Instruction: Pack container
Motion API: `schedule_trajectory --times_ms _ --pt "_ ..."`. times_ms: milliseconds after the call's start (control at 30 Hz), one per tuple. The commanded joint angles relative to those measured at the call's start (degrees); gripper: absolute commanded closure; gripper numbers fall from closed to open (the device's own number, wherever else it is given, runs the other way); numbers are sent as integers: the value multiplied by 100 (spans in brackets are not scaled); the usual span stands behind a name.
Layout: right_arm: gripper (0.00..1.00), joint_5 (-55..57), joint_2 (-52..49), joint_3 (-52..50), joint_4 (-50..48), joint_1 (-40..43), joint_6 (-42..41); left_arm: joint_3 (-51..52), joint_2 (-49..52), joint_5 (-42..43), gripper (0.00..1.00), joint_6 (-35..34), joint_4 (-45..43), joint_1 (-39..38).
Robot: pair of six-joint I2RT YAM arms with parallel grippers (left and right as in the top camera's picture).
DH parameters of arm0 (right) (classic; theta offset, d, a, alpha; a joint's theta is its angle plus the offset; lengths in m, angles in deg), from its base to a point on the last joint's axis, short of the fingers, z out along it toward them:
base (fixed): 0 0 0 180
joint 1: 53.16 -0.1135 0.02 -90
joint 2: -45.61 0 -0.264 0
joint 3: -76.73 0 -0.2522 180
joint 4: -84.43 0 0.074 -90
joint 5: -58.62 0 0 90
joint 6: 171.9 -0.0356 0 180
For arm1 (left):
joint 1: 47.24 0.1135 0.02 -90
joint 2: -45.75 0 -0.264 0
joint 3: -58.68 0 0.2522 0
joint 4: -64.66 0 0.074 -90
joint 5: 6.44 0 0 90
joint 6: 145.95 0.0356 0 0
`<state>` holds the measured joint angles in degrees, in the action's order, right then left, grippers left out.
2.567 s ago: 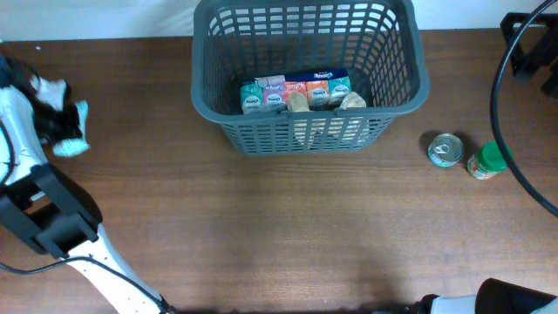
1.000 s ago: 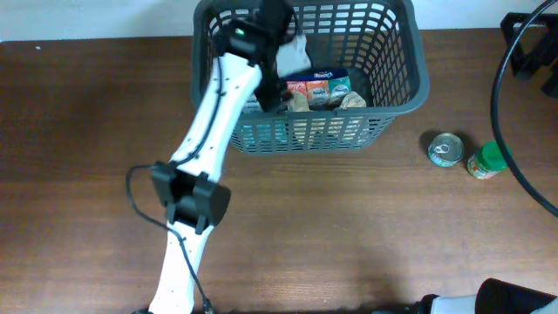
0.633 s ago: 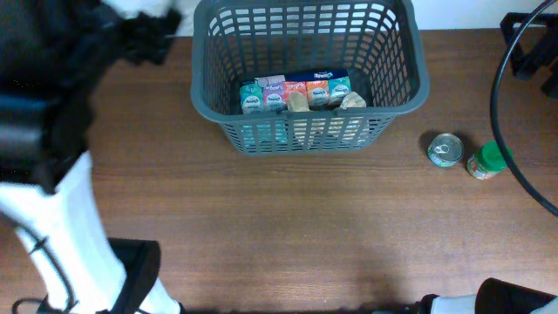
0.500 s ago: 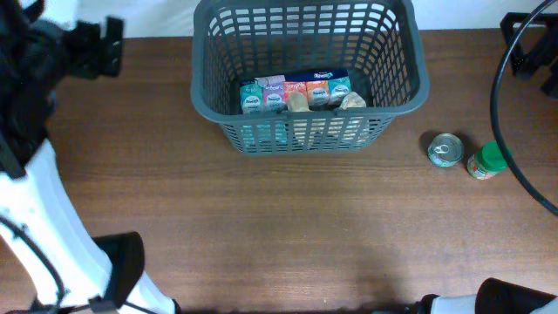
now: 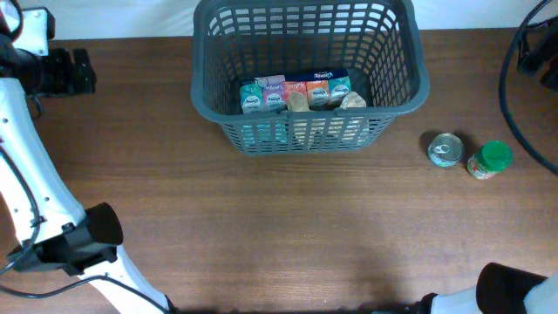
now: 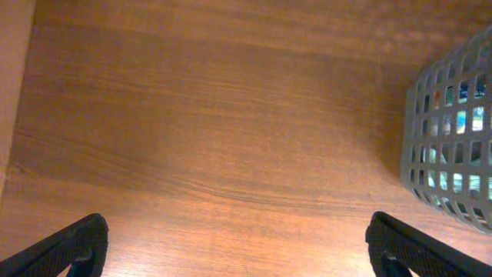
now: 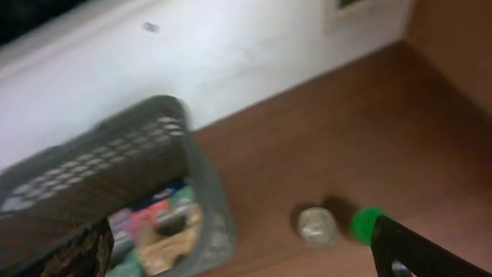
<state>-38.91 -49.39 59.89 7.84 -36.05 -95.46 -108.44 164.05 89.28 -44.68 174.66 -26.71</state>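
The container, a large dark grey lattice basket, stands at the back middle of the table with a row of colourful cartons inside. My left gripper is open and empty at the far left back, well apart from the basket. In the left wrist view the left gripper spans bare wood, with the container at the right edge. The right wrist view is blurred: my right gripper is open and empty, high up at the far right.
A small round tin can and a green-lidded jar stand side by side right of the basket, also seen as the can and jar lid. A black cable loops at the right edge. A white wall runs behind the table.
My left arm has swung from over the basket out to the far left back corner. The cable at the right has shifted slightly. The basket, can and jar have not moved.
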Motion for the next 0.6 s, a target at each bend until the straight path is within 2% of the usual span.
schedule_trajectory --times_ms 0,67,200,300,567 --pt "1 1416 -444 -186 219 -9 -28 94 74 96 1 -76 0 24" --pt "1 1895 -848 -396 431 63 -76 94 74 94 1 -76 2 24" --pt "1 1954 -1606 -1204 413 271 -382 94 74 96 1 -76 2 24" --pt "1 1987 -2079 -1996 -197 516 -745 94 74 96 1 -76 2 24" --pt "1 1845 -2341 -3303 -1318 966 -728 94 74 96 1 -76 2 24"
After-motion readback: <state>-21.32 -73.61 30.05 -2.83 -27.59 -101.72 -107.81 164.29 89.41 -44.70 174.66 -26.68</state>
